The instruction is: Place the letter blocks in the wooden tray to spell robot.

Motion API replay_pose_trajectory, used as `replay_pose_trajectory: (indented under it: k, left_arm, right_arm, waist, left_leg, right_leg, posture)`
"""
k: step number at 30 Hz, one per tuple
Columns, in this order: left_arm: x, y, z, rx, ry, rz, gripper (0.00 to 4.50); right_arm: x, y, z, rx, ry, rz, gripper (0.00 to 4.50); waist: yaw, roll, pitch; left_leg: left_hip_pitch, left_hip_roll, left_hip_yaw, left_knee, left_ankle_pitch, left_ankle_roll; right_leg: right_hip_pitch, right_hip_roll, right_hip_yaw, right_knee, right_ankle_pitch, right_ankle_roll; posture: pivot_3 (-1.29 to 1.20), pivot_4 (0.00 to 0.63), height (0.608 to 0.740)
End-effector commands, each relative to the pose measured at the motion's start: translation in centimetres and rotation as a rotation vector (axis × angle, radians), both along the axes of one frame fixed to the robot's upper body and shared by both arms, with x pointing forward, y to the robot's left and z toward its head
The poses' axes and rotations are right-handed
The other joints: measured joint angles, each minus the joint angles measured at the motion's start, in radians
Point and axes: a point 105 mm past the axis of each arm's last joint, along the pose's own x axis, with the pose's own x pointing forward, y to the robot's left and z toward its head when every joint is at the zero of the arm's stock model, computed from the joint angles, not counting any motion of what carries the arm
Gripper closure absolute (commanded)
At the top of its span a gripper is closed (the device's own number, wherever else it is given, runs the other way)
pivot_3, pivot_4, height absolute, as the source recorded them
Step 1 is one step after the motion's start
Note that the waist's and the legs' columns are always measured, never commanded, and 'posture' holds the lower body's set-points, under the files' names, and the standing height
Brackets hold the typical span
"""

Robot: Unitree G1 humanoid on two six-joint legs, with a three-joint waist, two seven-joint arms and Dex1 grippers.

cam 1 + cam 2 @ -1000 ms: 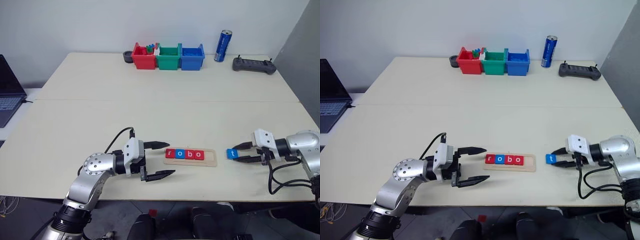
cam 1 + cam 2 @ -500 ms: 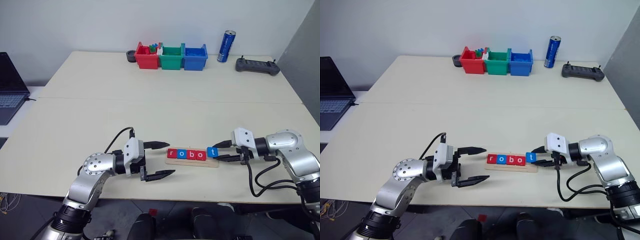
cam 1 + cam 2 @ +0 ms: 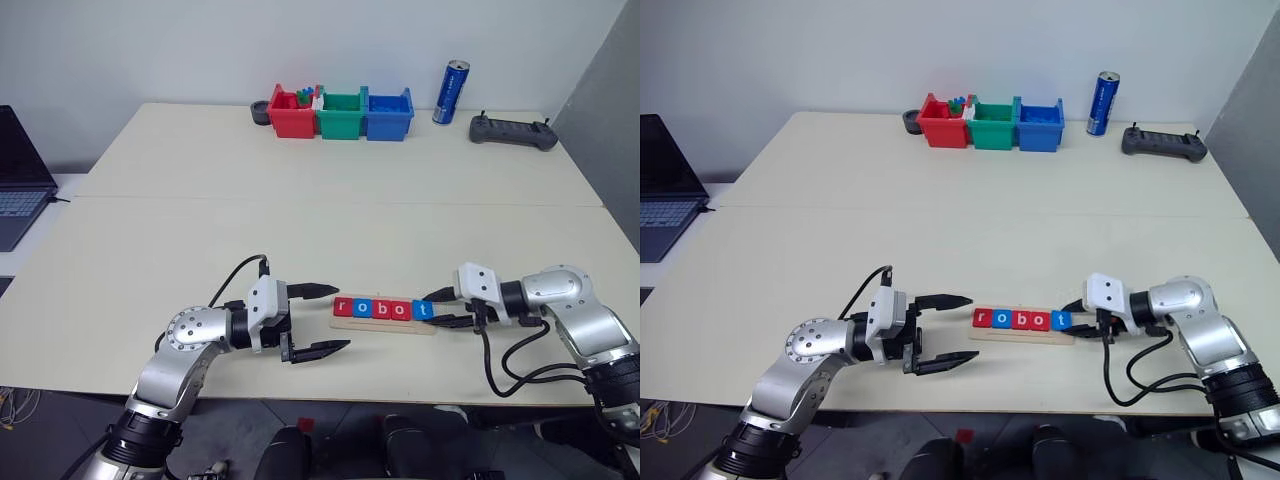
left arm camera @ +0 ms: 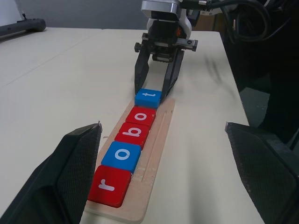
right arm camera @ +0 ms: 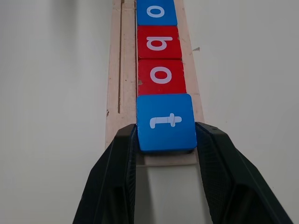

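A wide cream table (image 3: 320, 180) carries everything. Along its far edge stand three plastic bins (image 3: 340, 112), red, green and blue, side by side, with a blue drink can (image 3: 450, 92) and a black handheld controller (image 3: 512, 131) toward the far right corner. A laptop (image 3: 18, 178) sits off the table's left edge.

Near the front edge, about midway along it, lies the wooden tray (image 4: 159, 140), a pale narrow strip. On it five letter tiles (image 3: 385, 309) sit in one touching row: red r, blue o, red b, red o, blue t.

The left gripper (image 3: 312, 320) hovers just beside the tray's left end, its two black fingers spread wide and holding nothing, with the row of tiles running away from the gap between them.

The right gripper (image 5: 166, 140) reaches in from the tray's right end. Its fingers pinch the blue t tile (image 5: 166, 122), one against each side edge, while that tile rests on the tray touching the last red o.
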Motion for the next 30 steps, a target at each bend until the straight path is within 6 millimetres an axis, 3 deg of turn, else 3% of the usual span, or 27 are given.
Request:
replay_pose_trajectory:
  k: [1, 6, 13, 15, 23, 26, 30]
  left_arm:
    - [-0.2, 0.0, 1.0, -0.005, -0.045, -0.006, 0.0]
    - [-0.2, 0.0, 1.0, -0.005, -0.046, -0.006, 0.0]
    - [-0.3, 0.0, 0.9, 0.0, -0.048, -0.006, 0.0]
    - [-0.2, 0.0, 0.9, 0.0, -0.049, -0.007, 0.0]
    - [-0.3, -0.1, 0.9, 0.0, -0.051, -0.012, 0.0]
    - [-0.3, -0.1, 0.9, 0.001, -0.051, -0.015, 0.0]
    - [-0.2, -0.3, 1.0, -0.001, -0.056, -0.02, 0.0]
  right_arm:
    - [0.4, 0.2, 0.9, -0.005, -0.041, 0.019, 3.03]
    - [0.4, 0.3, 0.8, -0.004, -0.028, 0.021, 3.03]
    - [0.0, 0.2, 1.1, 0.008, -0.005, 0.028, 0.54]
    - [0.1, 0.3, 1.6, 0.026, -0.004, 0.022, 0.02]
    - [1.6, -0.3, 4.1, 0.112, -0.065, -0.069, 0.02]
    - [2.3, -0.9, 4.2, 0.107, -0.108, -0.103, 0.6]
    - [2.9, -1.0, 3.4, 0.089, -0.155, -0.112, 2.06]
  waist:
    - [0.0, 0.0, 0.0]
    - [0.0, 0.0, 0.0]
    - [0.0, 0.0, 0.0]
    - [-0.001, 0.0, 0.0]
    - [-0.001, 0.0, 0.0]
    - [-0.001, 0.0, 0.0]
    - [-0.001, 0.0, 0.0]
  left_leg:
    - [0.0, 0.0, 0.0, 0.0, 0.0, 0.0]
    - [0.0, 0.0, 0.0, 0.0, 0.0, 0.0]
    - [0.0, 0.0, 0.0, 0.0, 0.0, 0.0]
    - [0.0, 0.0, 0.0, 0.0, 0.0, 0.0]
    - [0.0, 0.0, 0.0, 0.0, 0.0, 0.0]
    - [0.0, 0.0, 0.0, 0.0, 0.0, 0.0]
    - [0.0, 0.0, 0.0, 0.0, 0.0, 0.0]
  right_leg:
    - [0.0, 0.0, 0.0, 0.0, 0.0, 0.0]
    - [0.0, 0.0, 0.0, 0.0, 0.0, 0.0]
    - [0.0, 0.0, 0.0, 0.0, 0.0, 0.0]
    - [0.0, 0.0, 0.0, 0.0, 0.0, 0.0]
    - [0.0, 0.0, 0.0, 0.0, 0.0, 0.0]
    - [0.0, 0.0, 0.0, 0.0, 0.0, 0.0]
    - [0.0, 0.0, 0.0, 0.0, 0.0, 0.0]
  posture:
    - [0.0, 0.15, 0.74]
    - [0.0, 0.15, 0.74]
    - [0.0, 0.15, 0.74]
    - [0.0, 0.15, 0.74]
    - [0.0, 0.15, 0.74]
    - [0.0, 0.15, 0.74]
    - [0.0, 0.15, 0.74]
